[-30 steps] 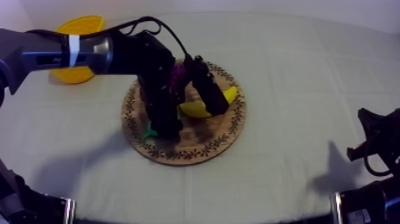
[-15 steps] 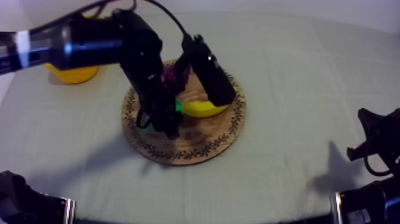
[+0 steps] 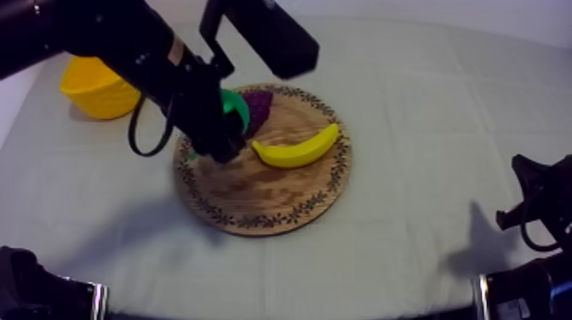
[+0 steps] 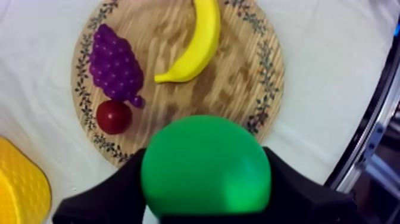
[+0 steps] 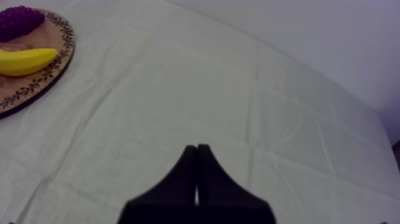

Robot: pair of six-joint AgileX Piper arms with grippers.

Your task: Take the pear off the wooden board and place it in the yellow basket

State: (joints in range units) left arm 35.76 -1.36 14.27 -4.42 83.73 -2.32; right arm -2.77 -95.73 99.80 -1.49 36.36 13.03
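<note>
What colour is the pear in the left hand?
The pear is bright green; the left wrist view shows it best.

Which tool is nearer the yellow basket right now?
Left. The left tool holds the pear over the board's edge nearest the basket; the right tool sits shut far across the table.

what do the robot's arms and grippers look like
Left arm and right arm are black and chunky. The left gripper has two broad matte black fingers with sloping shoulders; the right gripper has the same, narrowing to thin tips.
</note>
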